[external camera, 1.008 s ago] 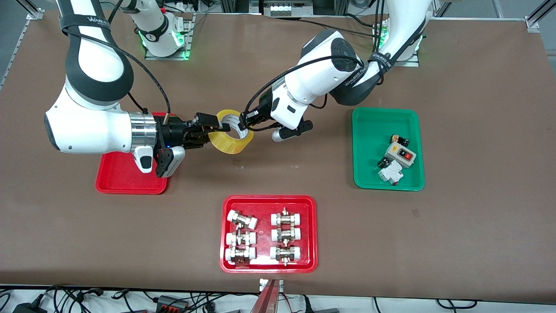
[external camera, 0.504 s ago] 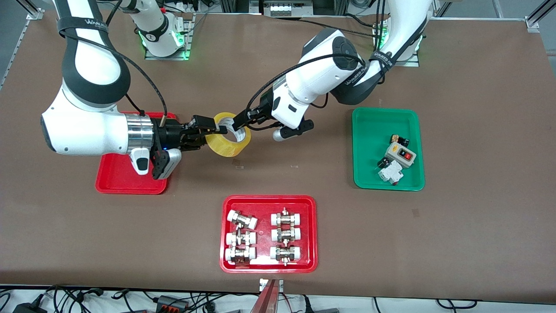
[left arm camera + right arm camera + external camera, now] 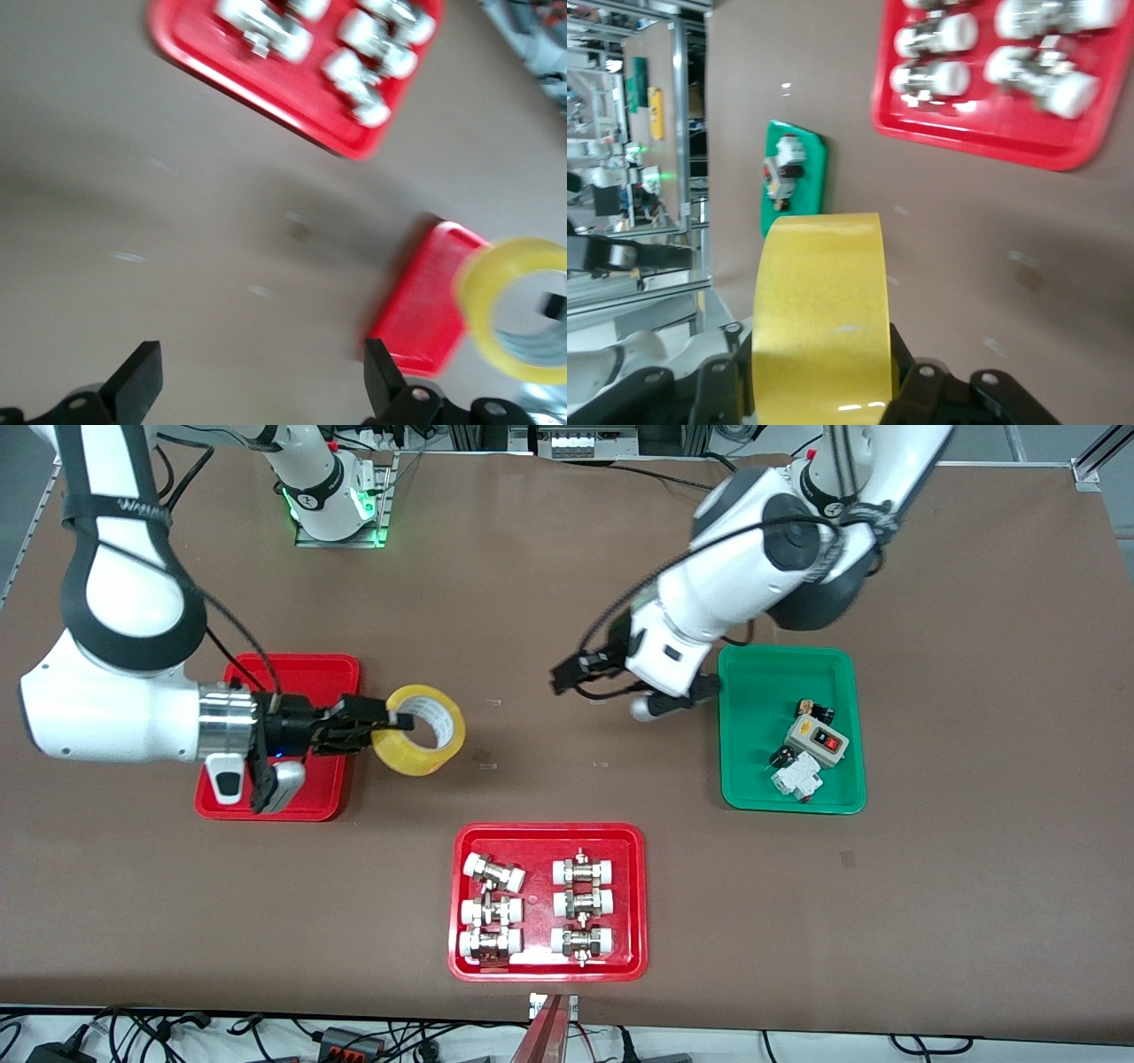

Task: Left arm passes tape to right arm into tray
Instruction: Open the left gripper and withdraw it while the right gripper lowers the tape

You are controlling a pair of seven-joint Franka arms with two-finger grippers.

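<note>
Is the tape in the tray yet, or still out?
Still out. The right gripper is shut on the tape, holding it in the air beside the tray. The left gripper is open and holds nothing.

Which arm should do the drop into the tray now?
Right. The right claw is shut on the tape, beside the tray. The left claw is open and empty, near the green tray.
</note>
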